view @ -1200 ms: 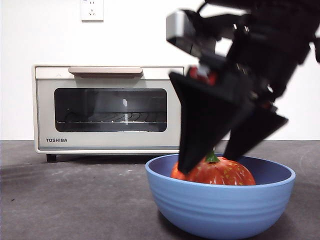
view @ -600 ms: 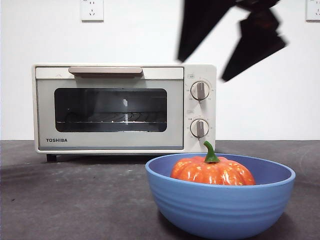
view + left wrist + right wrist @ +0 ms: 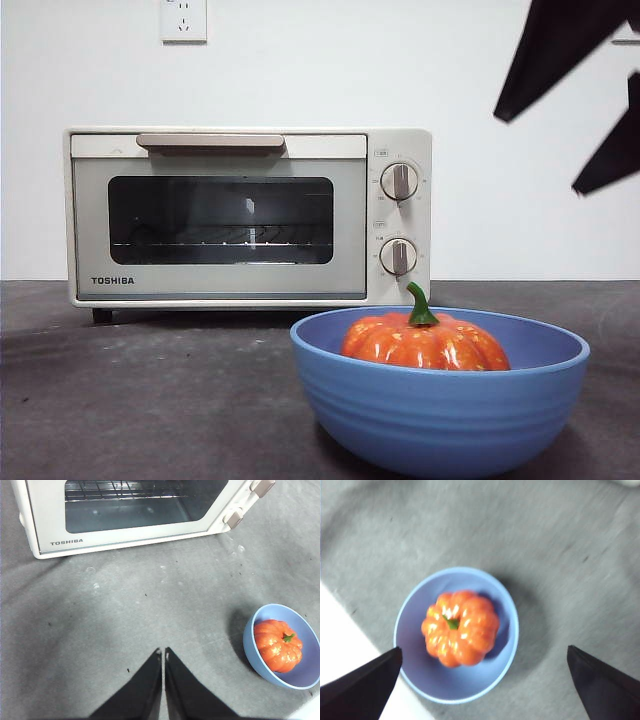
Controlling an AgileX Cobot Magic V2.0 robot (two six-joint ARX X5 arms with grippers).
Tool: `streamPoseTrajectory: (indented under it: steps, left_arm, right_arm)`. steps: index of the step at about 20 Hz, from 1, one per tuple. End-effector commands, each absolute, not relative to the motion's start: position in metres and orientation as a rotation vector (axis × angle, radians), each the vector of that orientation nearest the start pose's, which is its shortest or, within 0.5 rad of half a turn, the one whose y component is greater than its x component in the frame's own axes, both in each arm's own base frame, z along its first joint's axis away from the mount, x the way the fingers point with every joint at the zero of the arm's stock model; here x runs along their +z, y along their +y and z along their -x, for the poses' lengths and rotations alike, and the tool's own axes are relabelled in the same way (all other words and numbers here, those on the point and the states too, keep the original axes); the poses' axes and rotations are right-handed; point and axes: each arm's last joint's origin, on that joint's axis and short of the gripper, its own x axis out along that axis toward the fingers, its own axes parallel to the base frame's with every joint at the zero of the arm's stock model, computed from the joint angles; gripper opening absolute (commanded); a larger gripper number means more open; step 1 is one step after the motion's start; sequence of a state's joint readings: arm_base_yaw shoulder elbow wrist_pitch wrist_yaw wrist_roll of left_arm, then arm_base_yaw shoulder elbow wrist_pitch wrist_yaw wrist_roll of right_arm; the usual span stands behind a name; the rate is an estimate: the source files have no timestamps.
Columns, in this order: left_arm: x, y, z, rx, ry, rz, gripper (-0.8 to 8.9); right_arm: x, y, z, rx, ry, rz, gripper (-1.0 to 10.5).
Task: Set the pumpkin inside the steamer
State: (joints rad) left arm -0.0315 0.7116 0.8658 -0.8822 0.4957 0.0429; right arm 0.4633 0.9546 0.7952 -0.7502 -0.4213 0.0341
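Note:
The orange pumpkin (image 3: 425,342) with its green stem lies in a wide blue bowl (image 3: 440,415) at the front right of the table. My right gripper (image 3: 540,152) hangs open high above and to the right of the bowl, holding nothing. In the right wrist view the pumpkin (image 3: 460,627) sits in the bowl (image 3: 410,647) far below the right gripper (image 3: 484,649), whose jaws are spread wide. The cream steamer (image 3: 220,215) stands behind on the left with its door closed. My left gripper (image 3: 163,651) is shut over bare table, away from the steamer (image 3: 125,532) and the pumpkin (image 3: 277,645).
Two round knobs (image 3: 398,182) sit on the steamer's right side, and a bar handle (image 3: 210,141) runs along the door's top. A wall outlet (image 3: 184,20) is above. The bowl (image 3: 305,680) stands close to the table's edge (image 3: 342,645).
The right gripper has risen out of the bowl and swung up to the right, open and without the pumpkin. The pumpkin stays in the bowl.

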Motion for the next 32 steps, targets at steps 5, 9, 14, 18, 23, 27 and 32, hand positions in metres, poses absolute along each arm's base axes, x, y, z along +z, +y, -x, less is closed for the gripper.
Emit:
streamPoseTrajectory:
  steps: [5,9,14,18,23,27,32]
  left_arm:
    - [0.317,-0.018,-0.124,-0.530,0.674,0.107,0.15]
    - [0.321,-0.019,-0.127,-0.528,0.627,0.123,0.15]
    - [0.336,-0.031,-0.152,-0.578,0.468,0.176,0.16]
    - [0.340,-0.046,-0.189,-0.630,0.400,0.197,0.16]
    - [0.335,-0.064,-0.241,-0.658,0.381,0.184,0.16]
    - [0.322,-0.075,-0.273,-0.655,0.424,0.178,0.15]
    - [0.305,-0.086,-0.293,-0.661,0.462,0.131,0.16]
  right_arm:
    - [0.269,0.092,-0.156,0.818,0.912,-0.026,5.2]
    - [0.269,0.092,-0.156,0.818,0.911,-0.026,5.2]
    - [0.269,0.092,-0.156,0.818,0.911,-0.026,5.2]
    - [0.269,0.092,-0.156,0.818,0.911,-0.026,5.2]
    - [0.269,0.092,-0.156,0.818,0.912,-0.026,5.2]
    - [0.269,0.092,-0.156,0.818,0.911,-0.026,5.2]
    - [0.269,0.092,-0.156,0.818,0.911,-0.026,5.2]
